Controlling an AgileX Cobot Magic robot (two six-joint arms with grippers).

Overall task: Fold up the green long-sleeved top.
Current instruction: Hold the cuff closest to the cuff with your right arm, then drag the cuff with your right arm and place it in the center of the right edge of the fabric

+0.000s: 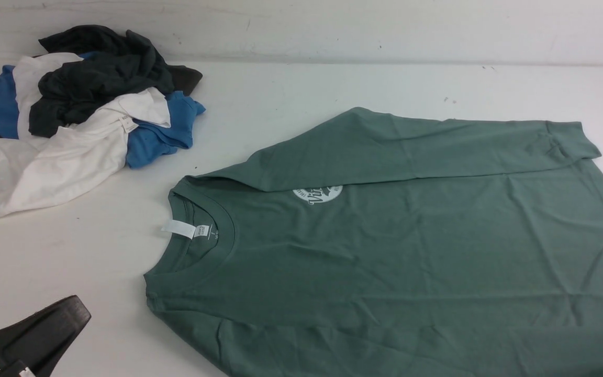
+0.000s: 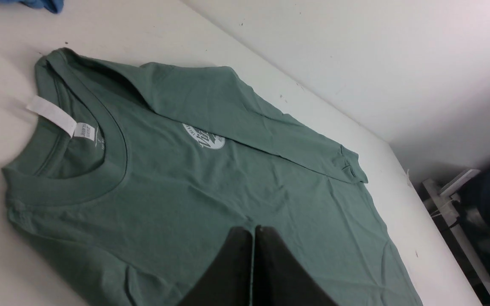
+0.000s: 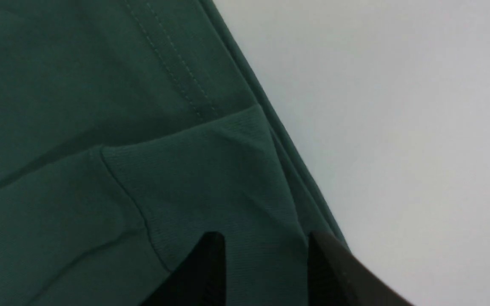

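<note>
Green long-sleeved top (image 1: pixel 385 251) lies flat on the table (image 1: pixel 97 251), one sleeve (image 1: pixel 411 146) folded across the chest. Your right gripper (image 3: pixel 266 238) is parted over the sleeve cuff (image 3: pixel 211 170), apparently gripping nothing. The left gripper (image 2: pixel 253 231) is clenched and empty. Lift crooked and a fingertip may snag the cuff, undoing the fold.

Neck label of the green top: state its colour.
White neck label, clearest in left wrist view.

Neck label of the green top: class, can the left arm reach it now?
Probably yes: the white neck label lies uncovered on the sage-green cotton long-sleeved top, with only bare white table between it and the left tool.
</note>
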